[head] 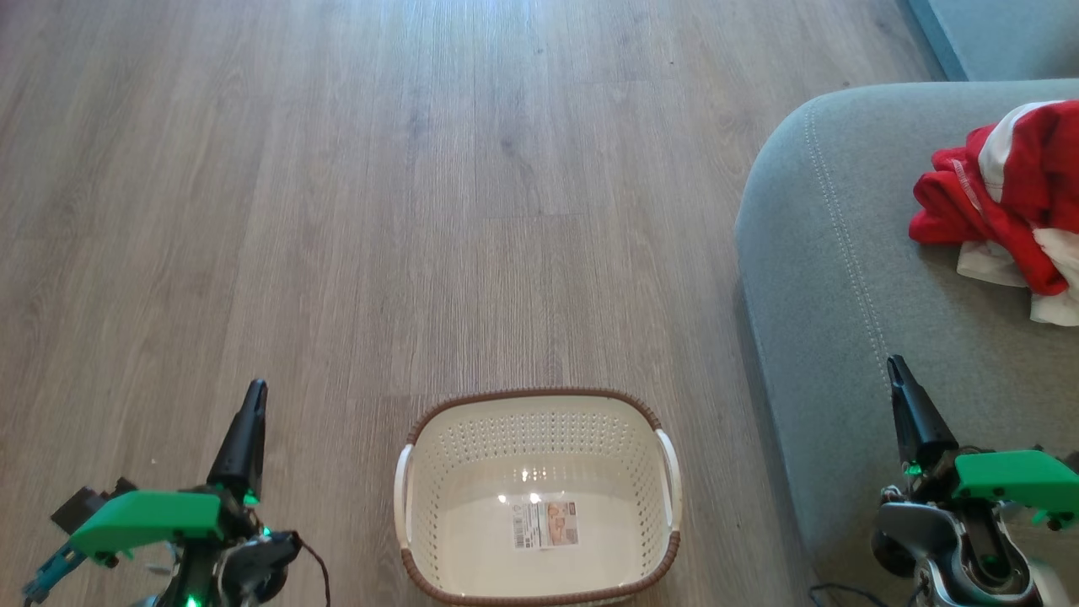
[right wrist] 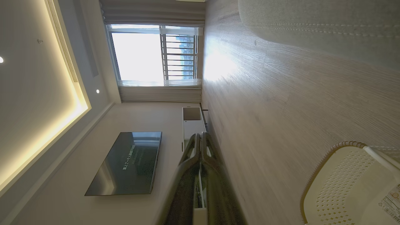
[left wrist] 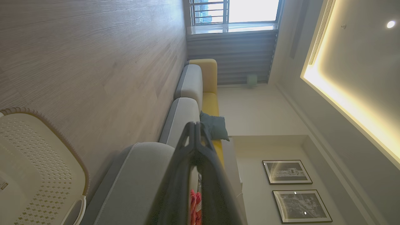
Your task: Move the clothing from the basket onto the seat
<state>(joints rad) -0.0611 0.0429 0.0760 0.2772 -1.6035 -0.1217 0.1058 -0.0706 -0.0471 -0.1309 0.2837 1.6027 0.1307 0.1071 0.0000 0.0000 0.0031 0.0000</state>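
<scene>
The clothing (head: 1011, 202) is lying heaped on the seat (head: 843, 278) at the far right, the basket (head: 531, 394) is sitting empty on the floor (head: 421, 211) near centre — so the left claw (head: 255, 389) and right claw (head: 896, 366) are hovering clenched on nothing, the job seemingly done.

Red-white clothing (head: 1007, 206) heaped on seat (head: 843, 278); basket (head: 539, 403) bare

One cream basket (head: 472, 455) sat near centre on the floor. One grey-green sofa (head: 843, 278) stood at right, bearing one red-and-white clothing heap (head: 1003, 202), garments uncountable. Two grippers: left gripper (head: 255, 388), right gripper (head: 895, 364). Two framed pictures (left wrist: 287, 172) (left wrist: 301, 206) and one television (right wrist: 126, 162) hung on walls.
</scene>
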